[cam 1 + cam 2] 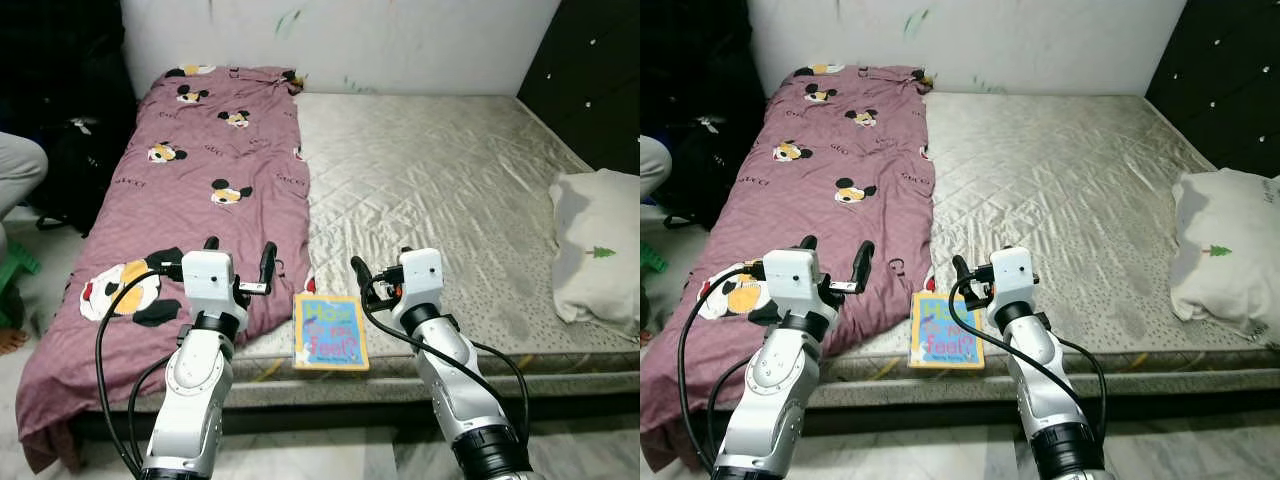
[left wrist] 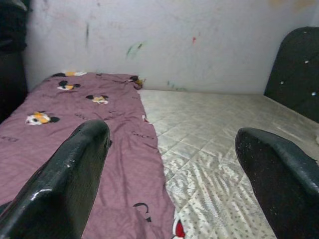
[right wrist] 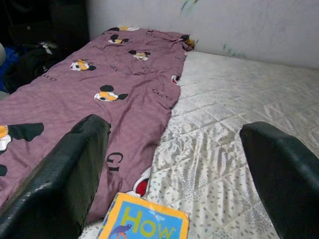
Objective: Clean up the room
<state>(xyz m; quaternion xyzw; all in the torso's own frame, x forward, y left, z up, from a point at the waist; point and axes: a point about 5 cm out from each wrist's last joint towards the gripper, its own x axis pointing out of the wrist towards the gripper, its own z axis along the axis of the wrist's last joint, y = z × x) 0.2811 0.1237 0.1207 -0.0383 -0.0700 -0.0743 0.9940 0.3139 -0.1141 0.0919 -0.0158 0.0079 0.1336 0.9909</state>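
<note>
The right gripper [image 3: 174, 184] has its two black fingers [image 3: 65, 179] spread wide above the quilted silver mattress [image 3: 239, 114]. A blue, yellow-bordered picture book [image 3: 144, 221] lies near them. The mauve cartoon-mouse blanket [image 3: 99, 89] covers the mattress's left side.

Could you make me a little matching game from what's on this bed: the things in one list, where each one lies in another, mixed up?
Things:
1. book
2. pillow
3. purple blanket
4. right gripper

Places:
A. spread over the bed's left side
B. at the bed's right edge
C. hovering open above the mattress
D. flat at the near edge of the mattress, between the two arms

Pairs: 1-D, 2-B, 3-A, 4-C
</note>
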